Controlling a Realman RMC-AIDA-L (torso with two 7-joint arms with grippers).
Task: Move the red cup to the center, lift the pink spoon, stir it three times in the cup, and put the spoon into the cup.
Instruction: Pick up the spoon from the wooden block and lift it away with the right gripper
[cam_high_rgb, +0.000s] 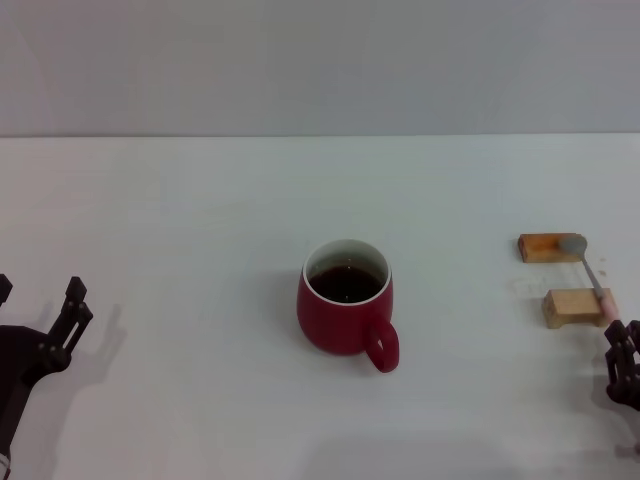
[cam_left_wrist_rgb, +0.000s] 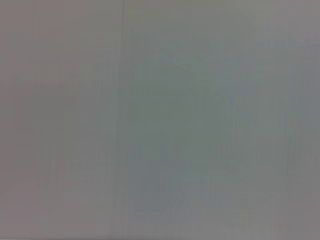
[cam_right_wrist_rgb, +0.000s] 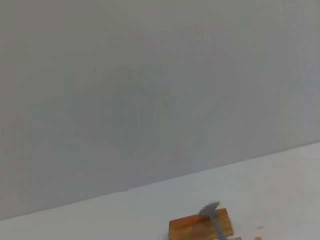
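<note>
Nearest the robot, the left gripper (cam_high_rgb: 60, 315) sits low at the near left of the white table (cam_high_rgb: 180, 210), its dark fingers spread apart with nothing between them and well apart from everything else; it looks parked, tilted slightly inward toward the middle. On the opposite side the right gripper (cam_high_rgb: 622, 362) shows only partly at the near right edge, right beside the pink end of the spoon (cam_high_rgb: 592, 275); its fingers are closing and nearly shut, and its place suggests it is taking hold of the handle for a lift. A little farther out, the red cup (cam_high_rgb: 346, 308) stands upright near the middle of the table, its handle turned toward the robot and slightly to the right, dark liquid inside, so the centring step seems done. Off to the right, the spoon lies bridged across two small wooden blocks (cam_high_rgb: 574, 307), its grey bowl resting on the farther one and its handle over the nearer one; that likely keeps it raised off the surface so fingers can get round it. The right wrist view shows that far block with the spoon bowl (cam_right_wrist_rgb: 210, 210) on it; the left wrist view shows only a blank surface. Beyond all this runs a plain grey wall (cam_high_rgb: 320, 60).
</note>
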